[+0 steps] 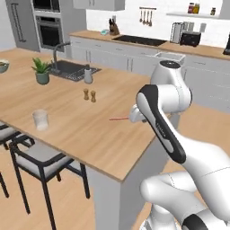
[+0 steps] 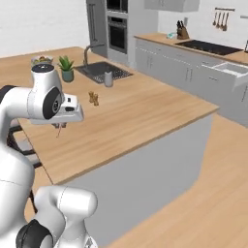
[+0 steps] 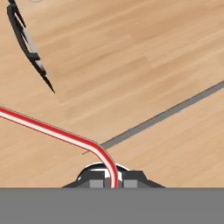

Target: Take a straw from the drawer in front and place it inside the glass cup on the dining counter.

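A simulated kitchen with a large wood-grain dining counter (image 1: 90, 130) running across the middle. At its far left stands a small potted plant (image 1: 42, 72), beside a dark inset sink (image 1: 72, 69) with a grey soap dispenser (image 1: 88, 75) at its right corner. Nearer, toward the left edge of the counter, a clear glass cup (image 1: 40, 120) stands upright by itself. Two small brown shakers (image 1: 89, 95) sit close together mid-counter. Right of them, the white robot arm reaches over the counter. Its gripper (image 3: 111, 177) is closed to a narrow gap, pinching one end of the straw (image 1: 119, 118), a thin red-and-white stick. The straw pokes out leftward from the fingers, above the counter's wood, pointing toward the cup yet well apart from it. Far right, by the back wall, a light-grey drawer (image 1: 170, 57) stands pulled out.
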